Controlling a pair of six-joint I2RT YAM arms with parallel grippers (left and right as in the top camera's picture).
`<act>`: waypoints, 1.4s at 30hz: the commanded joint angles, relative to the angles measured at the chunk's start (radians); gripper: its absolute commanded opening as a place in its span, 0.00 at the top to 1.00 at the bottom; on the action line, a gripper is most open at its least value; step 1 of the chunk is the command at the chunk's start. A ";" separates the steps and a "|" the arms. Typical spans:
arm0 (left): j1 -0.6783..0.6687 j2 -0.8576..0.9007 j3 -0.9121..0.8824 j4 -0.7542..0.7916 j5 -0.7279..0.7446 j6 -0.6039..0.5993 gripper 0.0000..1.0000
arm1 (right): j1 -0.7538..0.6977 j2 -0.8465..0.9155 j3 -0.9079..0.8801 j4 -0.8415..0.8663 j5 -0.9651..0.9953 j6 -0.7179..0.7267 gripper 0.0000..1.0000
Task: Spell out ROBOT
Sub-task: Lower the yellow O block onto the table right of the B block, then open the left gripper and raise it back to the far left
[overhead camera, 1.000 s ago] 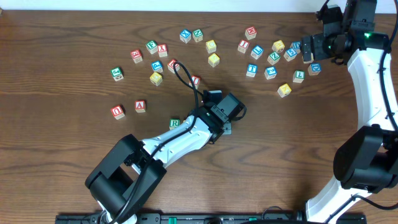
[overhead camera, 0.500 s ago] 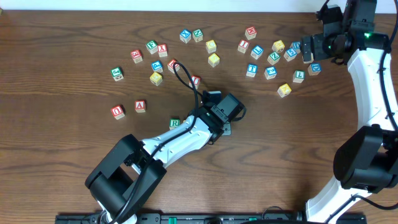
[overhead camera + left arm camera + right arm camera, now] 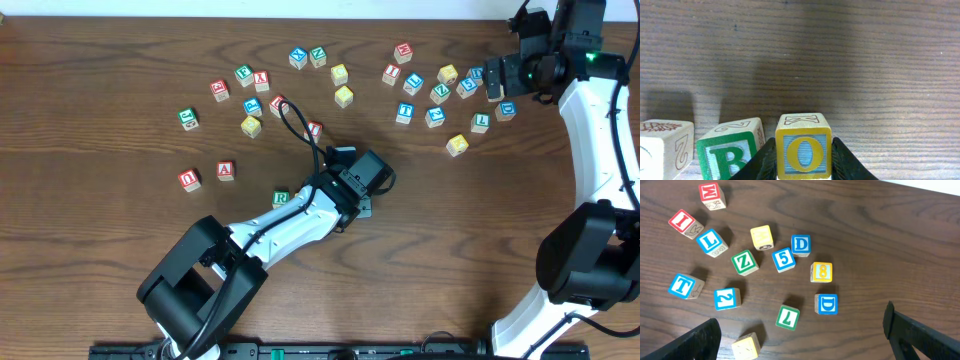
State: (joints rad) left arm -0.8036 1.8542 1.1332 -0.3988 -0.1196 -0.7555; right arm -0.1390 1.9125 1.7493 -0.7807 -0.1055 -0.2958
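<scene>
No shift: left end effector (image 3: pixel 803 159) tight on O cube (image 3: pixel 803 150) beside R cube (image 3: pixel 731 156)

Looking down, you see the left arm (image 3: pixel 290 225) stretched across the worktop (image 3: pixel 120 260) with the left claw (image 3: pixel 362 204) near the green R cube (image 3: pixel 281 197), the red A cube (image 3: pixel 226 170) and red U cube (image 3: pixel 189 179) side by side beyond it, and the right claw (image 3: pixel 492 78) over the far cluster of cubes.

R cube (image 3: pixel 727 152) cropped, leftmost cube (image 3: pixel 662 150) cropped
</scene>
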 commanded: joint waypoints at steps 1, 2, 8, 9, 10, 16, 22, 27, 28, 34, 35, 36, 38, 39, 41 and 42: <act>-0.001 -0.004 -0.011 -0.002 0.003 0.006 0.66 | 0.002 0.001 0.014 0.001 -0.010 0.014 0.01; -0.001 -0.004 -0.011 -0.002 0.003 0.006 0.64 | 0.002 0.001 0.014 0.001 -0.010 0.014 0.01; -0.001 -0.004 -0.011 0.004 0.003 0.007 0.62 | 0.002 0.001 0.014 0.001 -0.010 0.014 0.01; -0.001 -0.004 -0.011 0.005 0.003 0.011 0.61 | 0.002 0.001 0.014 0.001 -0.010 0.014 0.01; -0.001 -0.004 -0.011 0.008 0.003 0.019 0.62 | 0.002 0.001 0.014 0.001 -0.010 0.014 0.01; -0.001 -0.004 -0.011 0.021 0.001 0.028 0.61 | 0.002 0.001 0.014 0.001 -0.010 0.014 0.01; 0.000 -0.004 -0.011 0.024 -0.032 0.040 0.55 | 0.002 0.001 0.014 0.001 -0.010 0.014 0.01; 0.000 -0.004 -0.011 0.024 -0.043 0.044 0.55 | 0.002 0.001 0.014 0.001 -0.010 0.014 0.01; 0.000 -0.004 -0.011 0.023 -0.049 0.044 0.55 | 0.002 0.001 0.014 0.001 -0.010 0.014 0.01; 0.000 -0.004 -0.010 0.035 -0.058 0.060 0.54 | 0.002 0.001 0.014 0.001 -0.010 0.014 0.01; 0.000 -0.004 -0.010 0.041 -0.058 0.068 0.54 | 0.002 0.001 0.014 0.001 -0.010 0.014 0.01; 0.000 -0.004 -0.010 0.045 -0.058 0.071 0.54 | 0.002 0.001 0.014 0.001 -0.010 0.014 0.01; 0.001 -0.004 -0.010 0.053 -0.058 0.079 0.54 | 0.002 0.001 0.014 0.001 -0.010 0.014 0.01; 0.002 -0.004 -0.009 0.055 -0.058 0.082 0.54 | 0.002 0.001 0.014 0.001 -0.010 0.014 0.01; 0.003 -0.004 -0.009 0.061 -0.058 0.082 0.54 | 0.002 0.001 0.014 0.001 -0.010 0.014 0.01; 0.006 -0.004 -0.009 0.066 -0.058 0.087 0.54 | 0.002 0.001 0.014 0.001 -0.010 0.014 0.01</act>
State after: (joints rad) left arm -0.8032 1.8542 1.1332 -0.3393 -0.1570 -0.6979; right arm -0.1390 1.9125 1.7493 -0.7807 -0.1055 -0.2958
